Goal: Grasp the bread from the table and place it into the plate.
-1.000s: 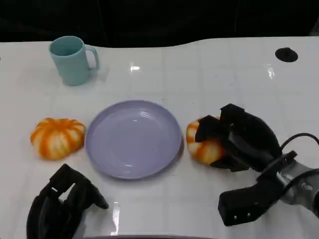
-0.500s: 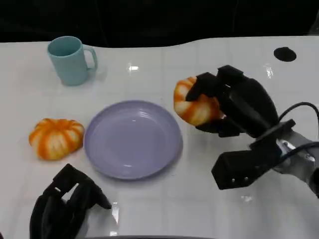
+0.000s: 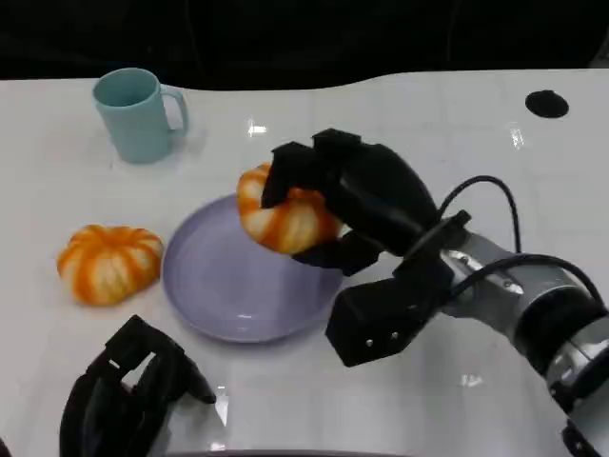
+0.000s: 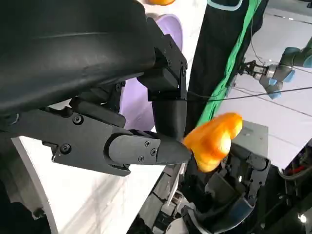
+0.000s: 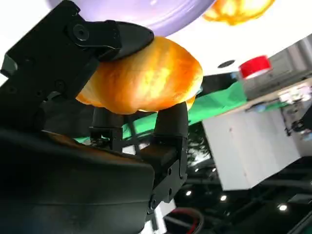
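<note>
Your right hand [image 3: 357,195] clamps the bread roll [image 3: 281,214] over the purple plate's [image 3: 214,286] upper-right rim, ready to drop; left hand [image 3: 124,395] rests curled, holding nothing.

The head view looks steeply down on the white surface [image 3: 400,114] from above. Both wrist views sit close behind their own robot hand, tilted, and share the lilac plate [image 3: 224,295] [image 4: 134,105] [image 5: 146,9] with it.

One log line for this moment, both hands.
right hand: holds bread over plate | left hand: idle, near table edge | release: pending
</note>
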`<state>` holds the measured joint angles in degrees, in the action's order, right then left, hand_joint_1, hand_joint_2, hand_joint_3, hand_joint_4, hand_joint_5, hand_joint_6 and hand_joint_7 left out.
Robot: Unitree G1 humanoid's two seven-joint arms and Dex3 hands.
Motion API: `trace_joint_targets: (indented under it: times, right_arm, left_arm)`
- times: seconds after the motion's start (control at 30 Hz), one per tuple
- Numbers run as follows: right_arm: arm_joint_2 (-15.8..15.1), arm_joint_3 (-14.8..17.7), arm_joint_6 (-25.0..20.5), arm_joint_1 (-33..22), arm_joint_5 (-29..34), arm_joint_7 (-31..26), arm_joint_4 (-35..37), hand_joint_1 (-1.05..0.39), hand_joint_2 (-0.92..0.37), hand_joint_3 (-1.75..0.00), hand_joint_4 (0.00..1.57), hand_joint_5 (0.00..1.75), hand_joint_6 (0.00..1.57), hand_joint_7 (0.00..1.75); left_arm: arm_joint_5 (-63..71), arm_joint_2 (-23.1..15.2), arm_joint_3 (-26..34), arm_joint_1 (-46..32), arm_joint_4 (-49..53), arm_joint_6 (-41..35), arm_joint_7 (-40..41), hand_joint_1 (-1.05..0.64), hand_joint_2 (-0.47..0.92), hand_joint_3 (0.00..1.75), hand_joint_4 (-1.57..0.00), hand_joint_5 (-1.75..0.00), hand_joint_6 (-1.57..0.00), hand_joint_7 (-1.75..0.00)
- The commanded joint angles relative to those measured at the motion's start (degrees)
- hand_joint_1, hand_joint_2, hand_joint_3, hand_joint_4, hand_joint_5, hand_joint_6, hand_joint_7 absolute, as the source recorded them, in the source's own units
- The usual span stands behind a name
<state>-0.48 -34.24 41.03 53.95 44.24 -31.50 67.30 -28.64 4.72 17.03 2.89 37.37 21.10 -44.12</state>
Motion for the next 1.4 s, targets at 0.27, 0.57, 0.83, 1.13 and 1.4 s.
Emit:
trace_joint_targets:
  times: [0.27,0.57,0.83,1.13,1.4]
  right_arm:
    - [5.99,-2.30,-5.29,2.60,1.30,3.22,2.72,-0.19,-0.45,-1.16,0.94,1.75,0.72,1.75]
    - [6.88,-4.13,-9.75,3.06,2.78,5.45,3.76,-0.32,-0.86,-0.33,0.69,0.98,0.78,0.38]
    - [7.11,-5.45,-14.80,3.88,2.75,12.18,2.94,-0.61,-0.92,-0.33,0.29,0.23,0.40,0.00]
    - [6.34,-6.13,-16.70,3.76,2.48,17.19,1.07,-0.81,-0.92,-0.41,0.08,0.10,0.18,0.00]
    - [1.73,-3.11,-11.60,0.66,-2.24,23.90,-5.57,-0.89,-0.92,-0.43,0.04,0.08,0.12,0.00]
  left_arm:
    - [0.12,-1.45,0.23,-1.66,-1.77,0.11,0.34,-0.58,0.92,0.27,-0.61,-1.75,-0.50,-1.52]
    - [0.48,-1.35,0.05,-1.73,-2.14,0.02,1.08,-0.60,0.92,0.27,-0.62,-1.75,-0.50,-1.52]
    - [0.18,-1.22,0.21,-1.45,-1.70,0.03,1.00,-0.60,0.92,0.25,-0.63,-1.75,-0.51,-1.52]
    - [0.39,-1.15,0.07,-1.09,-1.37,0.55,1.03,-0.59,0.92,0.26,-0.63,-1.75,-0.51,-1.53]
    - [0.55,-0.79,0.05,-0.84,-1.33,0.47,1.44,-0.60,0.92,0.24,-0.64,-1.75,-0.51,-1.52]
